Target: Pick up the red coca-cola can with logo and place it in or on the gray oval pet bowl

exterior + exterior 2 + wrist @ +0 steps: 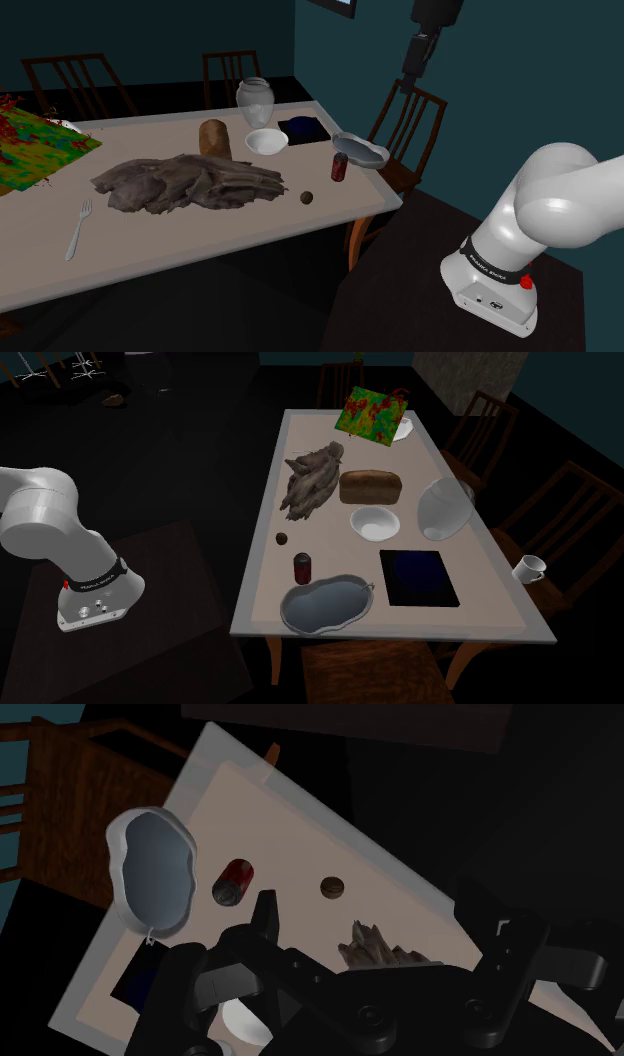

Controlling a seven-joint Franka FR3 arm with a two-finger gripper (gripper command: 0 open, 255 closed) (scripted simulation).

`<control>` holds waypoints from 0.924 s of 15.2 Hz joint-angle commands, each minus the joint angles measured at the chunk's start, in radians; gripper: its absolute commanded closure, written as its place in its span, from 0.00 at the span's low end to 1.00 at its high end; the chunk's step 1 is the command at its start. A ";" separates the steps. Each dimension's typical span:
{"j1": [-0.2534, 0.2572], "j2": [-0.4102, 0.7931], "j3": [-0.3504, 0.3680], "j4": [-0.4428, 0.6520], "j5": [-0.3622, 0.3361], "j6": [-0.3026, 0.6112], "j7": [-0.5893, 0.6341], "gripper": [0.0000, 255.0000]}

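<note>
The red can (340,167) stands upright near the table's corner, close beside the grey oval pet bowl (360,150). In the second exterior view the can (302,566) is just behind the bowl (325,602), a small gap apart. My gripper (408,78) hangs high above the bowl and the chair behind it. The wrist view looks down on the can (232,881) and bowl (152,869) far below. The gripper (380,914) is open, its fingers (265,916) wide apart with nothing between them.
A small brown ball (307,198) lies near the can. A grey piece of driftwood, bread loaf (214,138), white bowl (266,142), glass jar (254,100), dark flat pad (418,577) and fork (78,228) share the table (200,250). Chairs (405,130) surround it.
</note>
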 commanded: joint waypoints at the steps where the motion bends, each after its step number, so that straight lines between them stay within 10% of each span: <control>1: 0.000 0.000 0.000 0.000 0.000 0.000 0.000 0.00; 14: -0.049 0.295 -0.116 -0.140 -0.054 0.431 -0.110 0.00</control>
